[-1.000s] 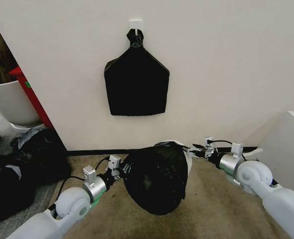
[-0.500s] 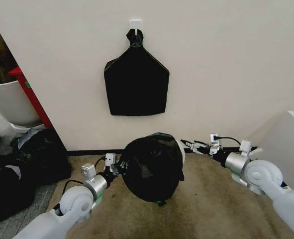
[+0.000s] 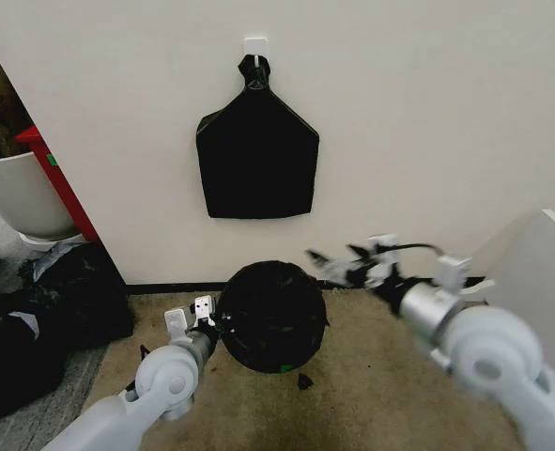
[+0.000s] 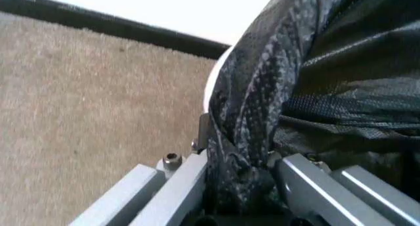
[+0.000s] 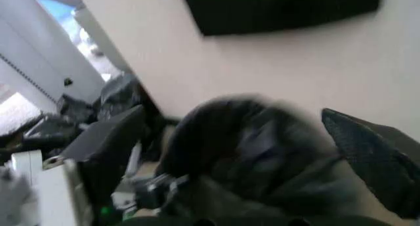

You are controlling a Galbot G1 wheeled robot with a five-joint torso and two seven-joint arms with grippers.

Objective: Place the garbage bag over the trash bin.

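With both arms reaching forward over the carpet (image 3: 399,395), I see the bag (image 3: 269,318) as a rounded black mass at the foot of the wall (image 3: 427,141), between the 2 arms. It covers the bin, of which I can make out just a white sliver of rim (image 4: 211,88) in the left wrist view, beside the wrinkled film.

Left gripper (image 3: 209,321): touching the bag's left side. In the left wrist view its 2 metal fingers (image 4: 308,179) are pinching a bunched fold of black film between them.

Right gripper (image 3: 322,261): raised just above the bag's upper right edge, apart from it as far as I can judge. Its dark fingers (image 5: 367,162) stand spread in the right wrist view, with nothing between them and the bag lying beyond.

Flat black bag (image 3: 257,155) hangs from a hook (image 3: 255,45) on the wall above. White planter (image 3: 19,193) and black sacks (image 3: 42,310) sit at far left. A small black scrap (image 3: 305,381) lies on the carpet beside the bag.
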